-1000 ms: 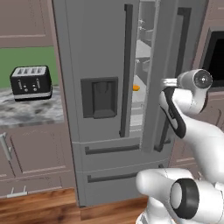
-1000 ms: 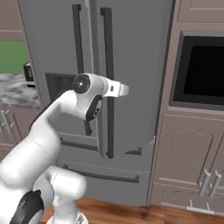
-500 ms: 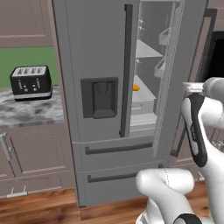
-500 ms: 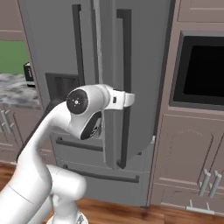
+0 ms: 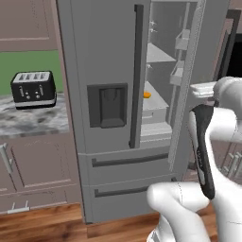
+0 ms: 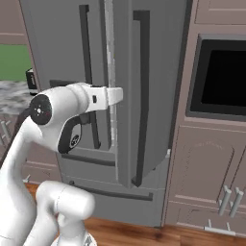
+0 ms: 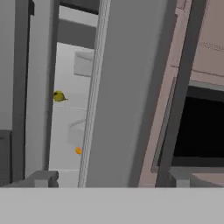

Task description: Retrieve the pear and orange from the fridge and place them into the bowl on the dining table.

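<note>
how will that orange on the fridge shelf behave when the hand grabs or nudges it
The orange looks small and round, so a nudge would probably send it rolling along the fridge shelf. It sits deep behind the half-open door, so a sideways bump seems likely on the way in. Its surface looks smooth; a grip off its middle may let it slip out.

floor (image 5: 42,224): wood | cabinets (image 6: 211,168): mauve-brown | wall (image 5: 28,64): green | built-in oven (image 6: 221,79), probably
</note>
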